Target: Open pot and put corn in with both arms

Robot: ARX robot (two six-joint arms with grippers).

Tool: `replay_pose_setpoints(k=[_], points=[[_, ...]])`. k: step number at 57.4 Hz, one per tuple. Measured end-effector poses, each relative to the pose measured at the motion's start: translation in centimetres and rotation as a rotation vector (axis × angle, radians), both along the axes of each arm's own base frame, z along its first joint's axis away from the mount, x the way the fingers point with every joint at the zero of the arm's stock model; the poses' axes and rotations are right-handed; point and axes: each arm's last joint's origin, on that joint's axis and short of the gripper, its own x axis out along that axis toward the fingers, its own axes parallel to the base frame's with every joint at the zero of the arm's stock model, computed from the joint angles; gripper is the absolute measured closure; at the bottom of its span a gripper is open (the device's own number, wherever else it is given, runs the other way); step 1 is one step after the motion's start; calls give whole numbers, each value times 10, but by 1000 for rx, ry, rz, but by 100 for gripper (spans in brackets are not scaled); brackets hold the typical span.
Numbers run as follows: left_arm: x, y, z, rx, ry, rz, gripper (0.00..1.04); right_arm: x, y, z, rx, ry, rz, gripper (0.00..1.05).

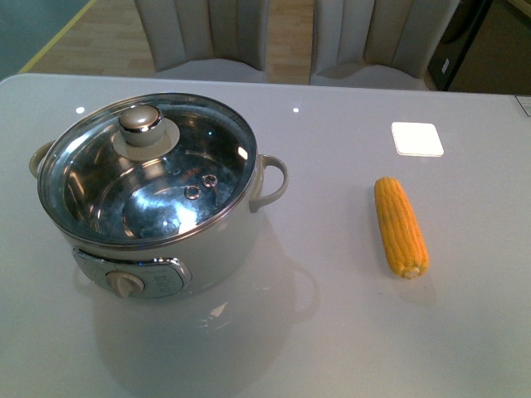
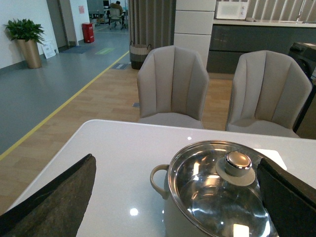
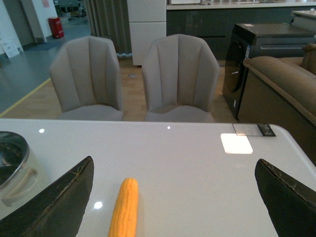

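The cream-white pot [image 1: 224,240] stands on the left of the white table, its glass lid [image 1: 149,170] with a steel knob [image 1: 141,120] resting on top. The yellow corn [image 1: 401,225] lies on the table to the right, well apart from the pot. Neither arm shows in the front view. In the left wrist view the pot [image 2: 170,217] and its lid knob [image 2: 238,161] sit between the wide-apart fingers of my open left gripper [image 2: 175,197]. The right wrist view has the corn [image 3: 124,207] lying between the spread fingers of my open right gripper [image 3: 175,197], nearer the left finger [image 3: 59,202].
A white square patch [image 1: 417,138] lies on the table behind the corn. Two grey chairs [image 1: 211,37] stand at the table's far edge. A dark cabinet [image 3: 261,59] and a brown sofa [image 3: 289,84] are off to the right. The pot's side handle [image 1: 274,178] points toward the corn.
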Motion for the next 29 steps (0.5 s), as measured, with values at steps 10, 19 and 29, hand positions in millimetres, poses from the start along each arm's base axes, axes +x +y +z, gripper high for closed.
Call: replay_pose_setpoints(k=[10, 19, 29], points=[[0, 0, 0, 0, 0, 0, 7, 0, 0, 0, 0, 0, 0, 9], [0, 0, 0, 0, 0, 0, 7, 0, 0, 0, 0, 0, 0, 9], [0, 0, 0, 0, 0, 0, 7, 0, 0, 0, 0, 0, 0, 9]])
